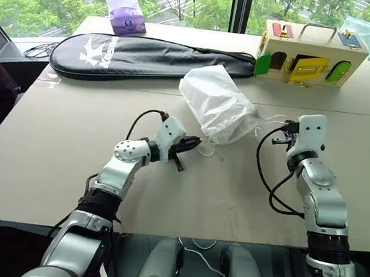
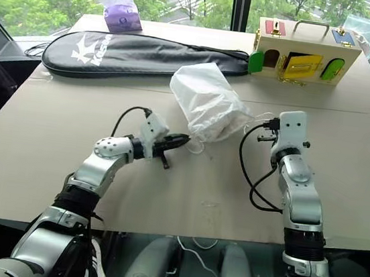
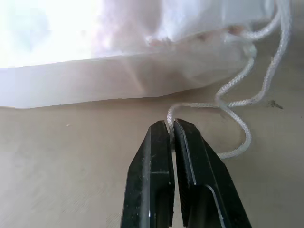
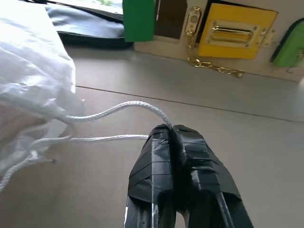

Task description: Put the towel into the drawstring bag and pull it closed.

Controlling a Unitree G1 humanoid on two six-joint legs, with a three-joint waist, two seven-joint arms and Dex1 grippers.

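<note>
Both sets of fingers I see pinching cord: between them on the table (image 1: pixel 69 144) lies the drawstring bag (image 1: pixel 217 105), my left fingers (image 3: pixel 172 128) pressed together on its loop, right fingers (image 4: pixel 172 130) clamped on its drawstrings (image 4: pixel 114 110).

Left claw (image 3: pixel 171 124), right claw (image 4: pixel 172 129) clamped tight, level.

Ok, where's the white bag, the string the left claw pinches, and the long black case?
drawstring bag (image 1: pixel 215 102), left eye view, crinkly middle.
cord (image 3: pixel 233 102), left wrist view, the loop past the fingertips.
racket case (image 1: pixel 148 56), left eye view, middle of its black cover.
</note>
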